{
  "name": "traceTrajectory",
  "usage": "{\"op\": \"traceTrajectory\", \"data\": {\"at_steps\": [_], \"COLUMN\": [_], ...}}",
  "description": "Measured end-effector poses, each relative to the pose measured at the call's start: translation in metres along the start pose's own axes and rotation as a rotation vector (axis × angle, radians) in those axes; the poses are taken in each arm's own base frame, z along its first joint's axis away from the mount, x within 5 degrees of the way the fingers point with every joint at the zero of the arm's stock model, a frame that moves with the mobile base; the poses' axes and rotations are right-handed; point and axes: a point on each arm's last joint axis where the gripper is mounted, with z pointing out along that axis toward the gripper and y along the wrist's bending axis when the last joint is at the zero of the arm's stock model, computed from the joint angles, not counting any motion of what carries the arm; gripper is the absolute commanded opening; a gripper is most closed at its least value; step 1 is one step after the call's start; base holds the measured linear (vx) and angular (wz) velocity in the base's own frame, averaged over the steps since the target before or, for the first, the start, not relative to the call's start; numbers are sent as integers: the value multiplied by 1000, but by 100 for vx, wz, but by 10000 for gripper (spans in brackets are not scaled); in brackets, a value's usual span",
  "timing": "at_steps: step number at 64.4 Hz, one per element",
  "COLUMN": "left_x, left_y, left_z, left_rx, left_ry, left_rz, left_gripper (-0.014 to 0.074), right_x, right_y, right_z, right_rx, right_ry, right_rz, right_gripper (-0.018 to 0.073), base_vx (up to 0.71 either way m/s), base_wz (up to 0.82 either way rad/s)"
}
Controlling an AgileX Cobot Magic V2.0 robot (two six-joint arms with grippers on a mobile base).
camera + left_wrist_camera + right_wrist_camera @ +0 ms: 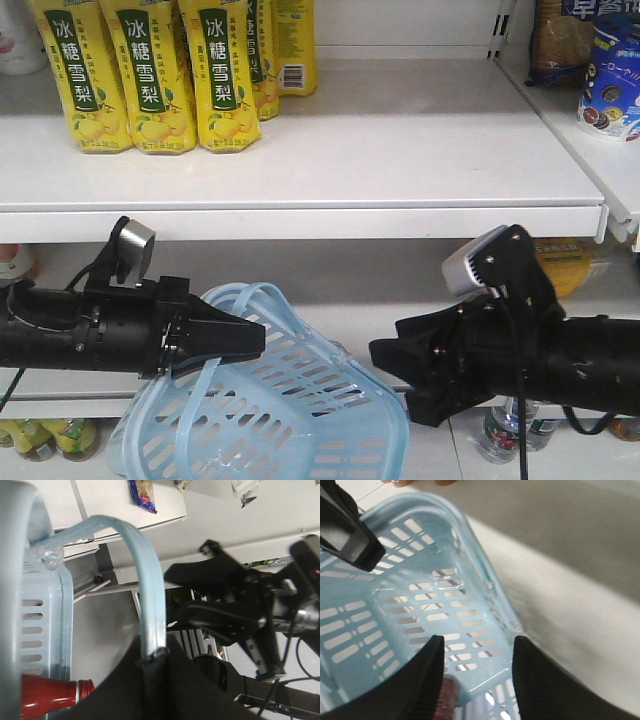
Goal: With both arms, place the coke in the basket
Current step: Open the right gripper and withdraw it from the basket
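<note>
The pale blue basket hangs tilted below the shelf. My left gripper is shut on one of its loop handles, and the jaws pinch the strap. The red coke shows by the basket's slotted wall. In the right wrist view a red patch of the coke lies low inside the basket, mostly hidden behind a finger. My right gripper is open over the basket's inside with nothing between its fingers. In the front view the right gripper is just right of the basket rim.
A white shelf board runs above both arms and carries yellow drink bottles at the back left. Snack packs stand on the shelf at the right. Small bottles are on the low shelf behind my right arm.
</note>
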Motion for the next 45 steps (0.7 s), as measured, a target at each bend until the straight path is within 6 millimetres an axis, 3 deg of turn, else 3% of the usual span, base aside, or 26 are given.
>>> {"op": "traceTrajectory", "data": {"at_steps": [22, 45], "left_x": [0, 0], "left_y": [0, 0], "left_z": [0, 0], "left_rx": [0, 1], "left_ry": [-1, -1], "left_rz": [0, -2], "left_gripper": [-6, -6], "right_x": [-7, -6], "right_y": [3, -17], "right_z": [-44, -90], "right_rx": [220, 471], "right_ry": [-55, -132], "right_rz": [-118, -22], "right_gripper": [321, 321], "base_vx": [0, 0], "base_wz": [0, 0]}}
